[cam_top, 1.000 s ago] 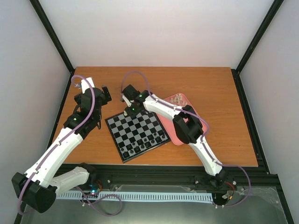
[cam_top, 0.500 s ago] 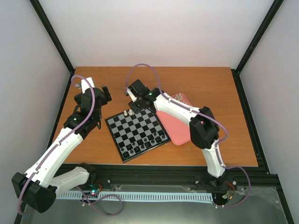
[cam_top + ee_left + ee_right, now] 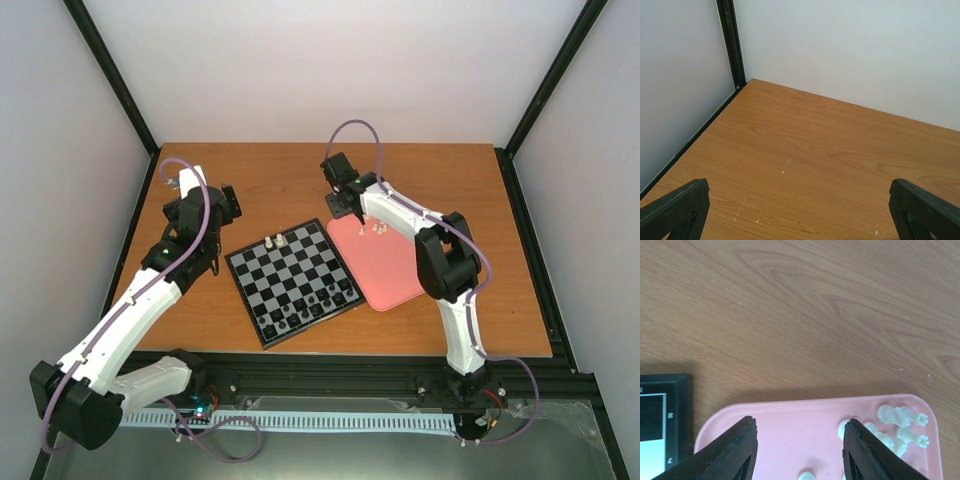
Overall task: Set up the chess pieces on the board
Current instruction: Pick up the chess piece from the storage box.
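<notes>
"Why hold your right hand [image 3: 800, 435] there?"

"It hangs spread and empty over the tray's [image 3: 775, 415] far end, since the cream pieces [image 3: 897, 426] lie heaped there, just right of it."

"And the board [image 3: 300, 270]?"

"Off to the left, two pieces standing on its far edge. My left hand [image 3: 800, 210], spread too, waits over the bench [image 3: 815, 135]."

The chess pieces [image 3: 897, 422] crowd one tray [image 3: 790, 427] corner; bare wood table [image 3: 815, 315] lies beyond.
</notes>
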You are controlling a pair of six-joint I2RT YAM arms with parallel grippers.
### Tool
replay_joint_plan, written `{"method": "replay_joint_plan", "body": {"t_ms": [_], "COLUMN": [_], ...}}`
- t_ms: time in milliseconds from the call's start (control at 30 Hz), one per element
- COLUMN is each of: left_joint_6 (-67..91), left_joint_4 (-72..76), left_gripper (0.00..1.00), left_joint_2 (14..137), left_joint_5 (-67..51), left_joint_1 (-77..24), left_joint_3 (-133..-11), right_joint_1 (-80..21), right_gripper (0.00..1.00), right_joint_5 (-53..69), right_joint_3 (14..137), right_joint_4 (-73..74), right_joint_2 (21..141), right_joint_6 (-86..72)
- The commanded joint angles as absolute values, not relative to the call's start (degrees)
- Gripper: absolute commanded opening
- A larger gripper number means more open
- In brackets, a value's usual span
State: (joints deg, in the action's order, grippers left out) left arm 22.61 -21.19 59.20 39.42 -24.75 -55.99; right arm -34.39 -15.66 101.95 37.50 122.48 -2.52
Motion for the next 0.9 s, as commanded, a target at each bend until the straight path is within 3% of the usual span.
{"method": "replay_joint_plan", "body": {"t_ms": [0,533,867], "left_joint_6": [23.03,23.12,23.12], "left_joint_4": [-20.42,-20.35,-20.17], "left_gripper": [1.0,1.0,1.0], "left_joint_2": [59.83,62.09,63.05], "left_joint_5": [39.99,40.12,40.11], "left_joint_1": [-24.34,-24.35,-24.34], "left_joint_3": [-57.48,-58.01,-58.28], "right_joint_1": [-33.35,-28.25,-27.68], "right_gripper": [0.48,0.47,0.41], "right_joint_5": [-18.42,-17.34,-17.24], "right_joint_3": [102.77,100.23,100.05], "right_joint_4": [37.01,35.93,36.54], "right_joint_2": [124.97,126.63,127.66], "right_joint_6": [-3.84,-4.94,-5.4]}}
